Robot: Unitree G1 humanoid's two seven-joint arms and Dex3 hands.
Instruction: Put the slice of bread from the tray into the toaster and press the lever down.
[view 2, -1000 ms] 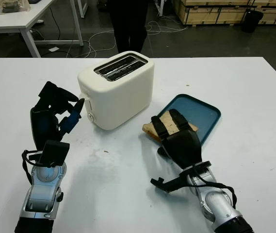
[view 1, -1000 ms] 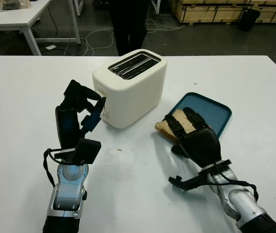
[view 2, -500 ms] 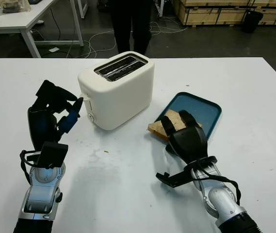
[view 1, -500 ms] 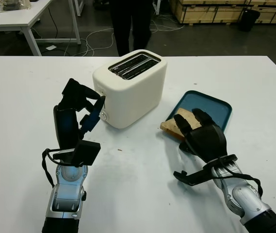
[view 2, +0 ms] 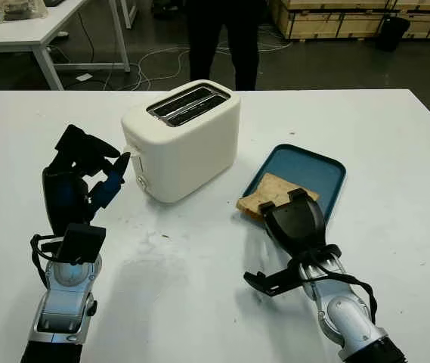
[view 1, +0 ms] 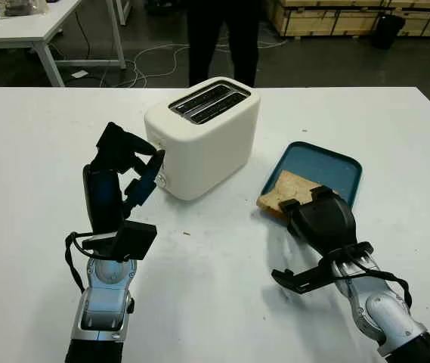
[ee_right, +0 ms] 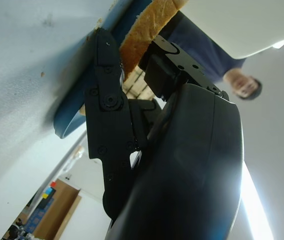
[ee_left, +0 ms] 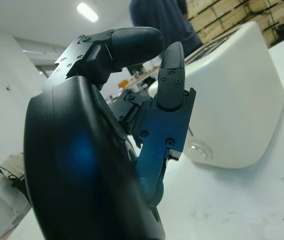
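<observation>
Right hand [view 1: 317, 215] is pinching the bread slice [view 1: 286, 190] at the tray's near edge.
The slice is lying half over the rim of the blue tray [view 1: 334, 169], fingers [ee_right: 107, 95] closing on its near end. Left hand [view 1: 124, 170] is hovering curled, holding nothing, just beside the white toaster [view 1: 207, 136] on the counter [view 1: 41, 136]. A person is standing behind.

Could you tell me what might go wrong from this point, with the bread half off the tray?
The slice of bread overhangs the near edge of the tray, and the right hand only pinches its near end, so it could tear or slip out when lifted. The left hand sits close beside the toaster and might nudge it, misaligning the slots.
</observation>
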